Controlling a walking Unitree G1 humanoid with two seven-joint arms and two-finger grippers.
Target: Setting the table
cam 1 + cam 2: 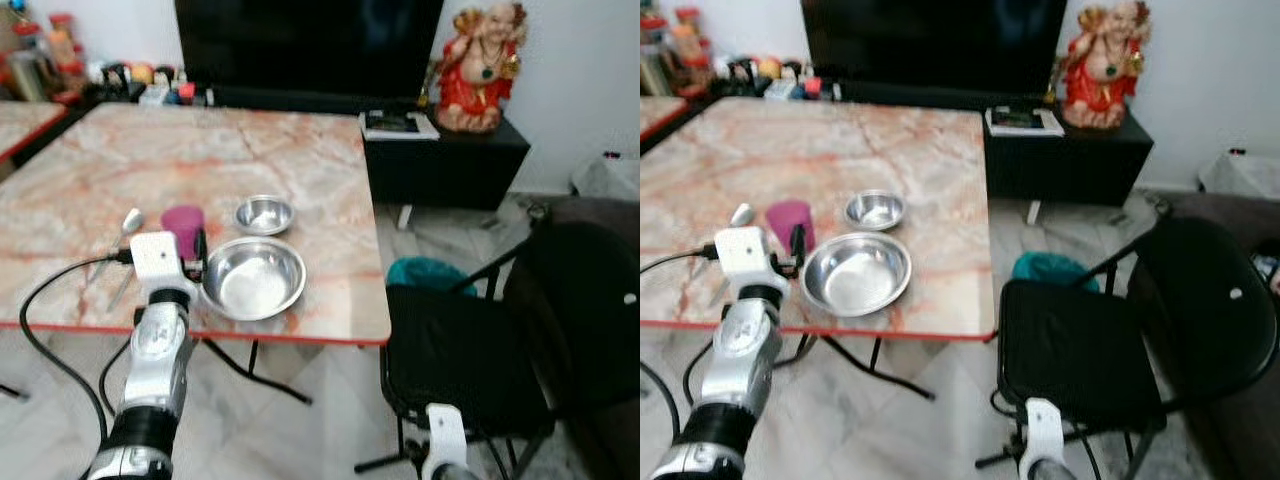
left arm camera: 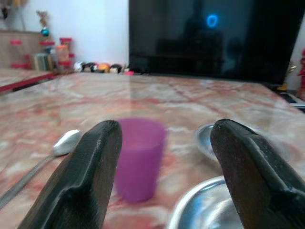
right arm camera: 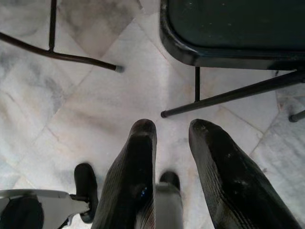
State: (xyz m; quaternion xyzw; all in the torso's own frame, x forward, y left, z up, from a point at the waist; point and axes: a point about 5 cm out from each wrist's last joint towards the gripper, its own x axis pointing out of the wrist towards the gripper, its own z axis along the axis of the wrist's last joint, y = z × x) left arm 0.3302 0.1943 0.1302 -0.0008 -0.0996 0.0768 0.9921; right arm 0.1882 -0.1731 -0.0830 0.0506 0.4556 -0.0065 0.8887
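A purple cup [image 1: 183, 226] stands near the front edge of the marble table [image 1: 220, 150]. My left gripper [image 2: 165, 130] is open just in front of it and level with it. The cup [image 2: 138, 157] sits a little beyond the fingertips, nearer one finger [image 2: 90, 171], and nothing is held. Right of the cup lies a large steel bowl [image 1: 253, 278], with a small steel bowl [image 1: 264, 214] behind that. A spoon [image 1: 130, 222] lies left of the cup. My right gripper [image 3: 171, 126] hangs low over the floor, with a narrow gap between its fingers and nothing in them.
A black folding chair [image 1: 460, 350] stands right of the table, with a teal thing [image 1: 430, 272] behind it. Beyond the table are a dark TV [image 1: 310, 45], a black cabinet [image 1: 450, 150] bearing a red statue [image 1: 480, 70], and jars [image 1: 50, 50] at back left.
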